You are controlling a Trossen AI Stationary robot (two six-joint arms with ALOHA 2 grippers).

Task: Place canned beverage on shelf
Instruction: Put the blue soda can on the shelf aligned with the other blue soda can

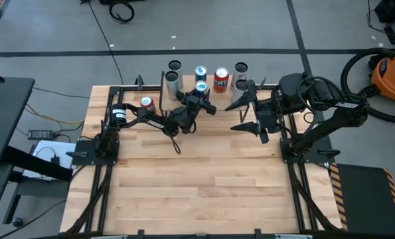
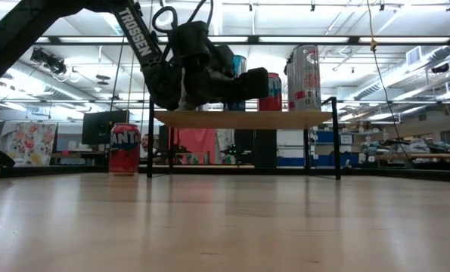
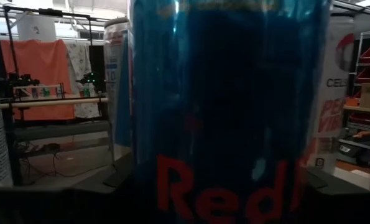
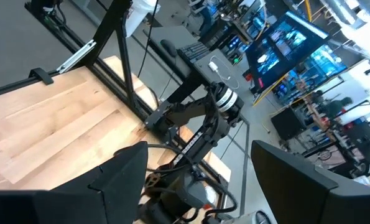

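The left gripper [image 1: 200, 95] clamps a glossy blue cylindrical can [image 3: 228, 112] over the light-wood shelf [image 2: 243, 119]; right gripper [image 1: 245, 114] spread apart.

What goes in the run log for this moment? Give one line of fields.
left gripper: around blue Red Bull can at light-wood shelf | right gripper: open, empty, beside shelf | red Fanta can: on tabletop

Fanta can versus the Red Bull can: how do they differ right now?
The Fanta can is red; the Red Bull can is blue. The Fanta can stands on the table beside the shelf, untouched; the Red Bull can is up at shelf level, right at the left gripper. Both are upright.
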